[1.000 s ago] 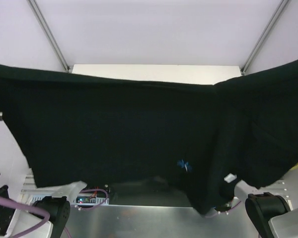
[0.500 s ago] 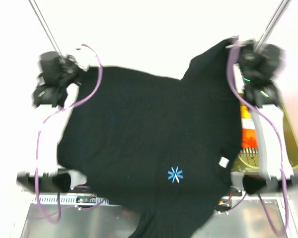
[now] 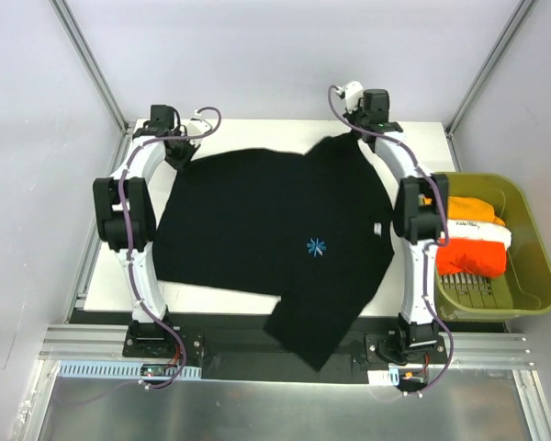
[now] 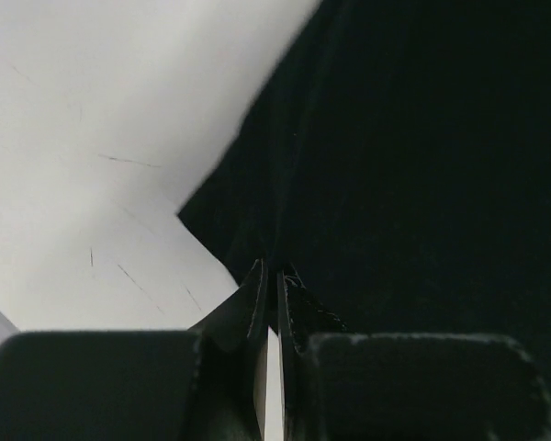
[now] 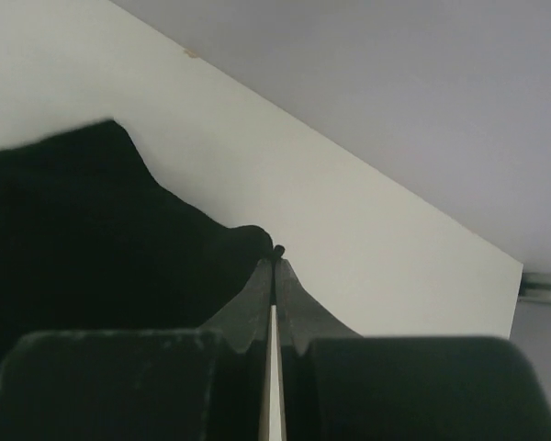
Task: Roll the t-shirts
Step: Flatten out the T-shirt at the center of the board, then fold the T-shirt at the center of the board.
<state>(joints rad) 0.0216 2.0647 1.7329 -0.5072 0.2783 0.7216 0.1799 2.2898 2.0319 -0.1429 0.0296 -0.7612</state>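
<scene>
GRIP: I am pinching the black t-shirt (image 3: 257, 220) by its far corners, left gripper (image 4: 274, 276) and right gripper (image 5: 275, 259) both clamped | SHIRT: lying spread on table (image 3: 211, 299), near end overhanging | RISK: overhang possibly dragging cloth askew, spoiling the roll

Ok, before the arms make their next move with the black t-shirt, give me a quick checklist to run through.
1. Left gripper shut on the black t-shirt's far edge: ok.
2. Right gripper shut on its other far corner: ok.
3. Shirt wholly on the table: not ok, one end hangs over the near edge.
4. Blue starburst print facing up: ok.
5. Olive-yellow bin apart from the shirt: ok.
6. Cloth free of wrinkles: cannot tell, too dark.
</scene>
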